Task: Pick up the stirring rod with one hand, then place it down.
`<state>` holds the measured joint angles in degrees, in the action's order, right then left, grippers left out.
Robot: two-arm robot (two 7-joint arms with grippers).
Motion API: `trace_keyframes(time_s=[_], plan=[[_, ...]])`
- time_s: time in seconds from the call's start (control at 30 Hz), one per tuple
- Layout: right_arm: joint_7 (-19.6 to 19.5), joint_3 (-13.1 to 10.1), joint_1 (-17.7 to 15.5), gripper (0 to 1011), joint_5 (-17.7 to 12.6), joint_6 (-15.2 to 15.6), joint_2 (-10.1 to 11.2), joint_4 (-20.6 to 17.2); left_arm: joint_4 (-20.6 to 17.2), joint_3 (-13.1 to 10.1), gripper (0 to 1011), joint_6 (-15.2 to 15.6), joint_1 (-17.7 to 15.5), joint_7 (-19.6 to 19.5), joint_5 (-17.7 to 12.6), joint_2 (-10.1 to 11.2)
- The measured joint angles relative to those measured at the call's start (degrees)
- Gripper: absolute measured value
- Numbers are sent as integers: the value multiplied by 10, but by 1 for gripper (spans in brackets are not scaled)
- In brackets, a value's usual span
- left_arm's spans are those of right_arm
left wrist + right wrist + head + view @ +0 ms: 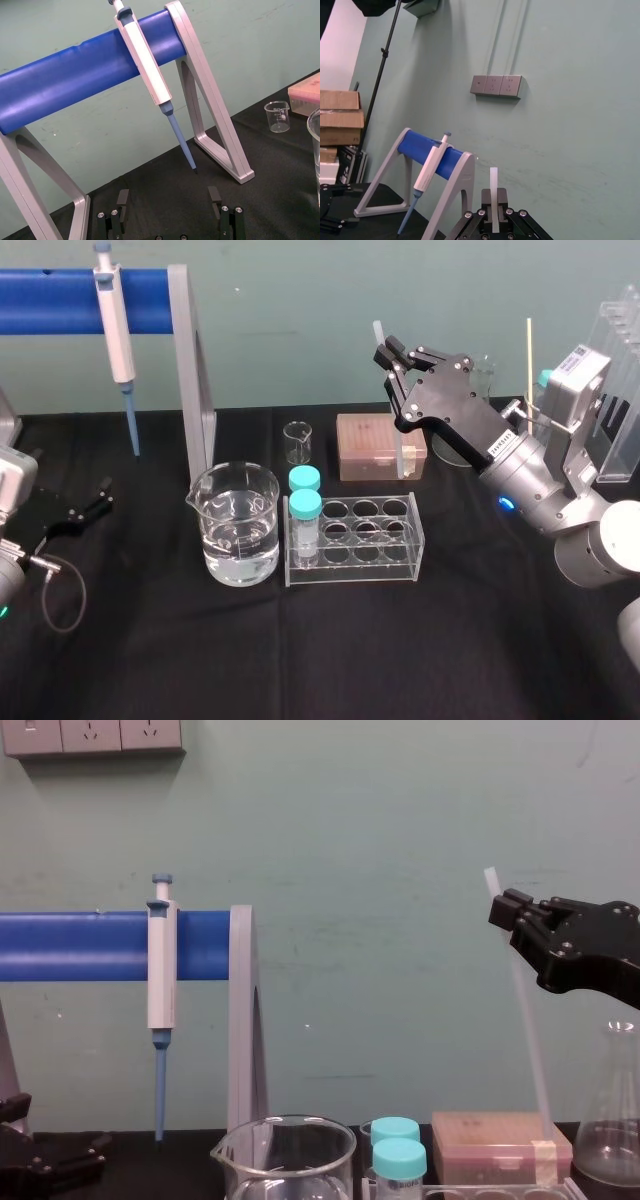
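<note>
As the black right gripper [508,910] pinched the thin translucent whitish stirring rod [530,1030] — long tail below the jaws — it could swing loose; left gripper [104,494] gaped idle

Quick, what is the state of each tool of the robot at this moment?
Black two-fingered left tool: open, holding nothing, parked low on the left.
Black right tool: closed on the thin, translucent whitish stirring rod.

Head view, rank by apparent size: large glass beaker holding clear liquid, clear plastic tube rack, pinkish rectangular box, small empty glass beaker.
1-2. clear plastic tube rack and large glass beaker: about alike, not ranked.
3. pinkish rectangular box.
4. small empty glass beaker, standing farther back.
</note>
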<state>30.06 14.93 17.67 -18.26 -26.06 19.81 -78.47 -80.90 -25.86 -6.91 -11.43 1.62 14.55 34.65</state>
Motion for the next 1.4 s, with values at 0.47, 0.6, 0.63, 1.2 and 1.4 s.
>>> trace_keyframes(time_s=[0.47, 0.6, 0.63, 1.2, 1.4], plan=[[0, 0, 0, 68, 0, 0, 0, 0, 0, 0, 1000, 0, 0, 0, 0, 0], [0, 0, 0, 68, 0, 0, 0, 0, 0, 0, 1000, 0, 0, 0, 0, 0], [0, 0, 0, 68, 0, 0, 0, 0, 0, 0, 1000, 0, 0, 0, 0, 0], [15, 7, 2, 68, -1, 1, -1, 0, 0, 0, 1000, 0, 0, 0, 0, 0], [22, 14, 3, 68, -2, 2, -1, 1, 0, 0, 1000, 0, 0, 0, 0, 0]])
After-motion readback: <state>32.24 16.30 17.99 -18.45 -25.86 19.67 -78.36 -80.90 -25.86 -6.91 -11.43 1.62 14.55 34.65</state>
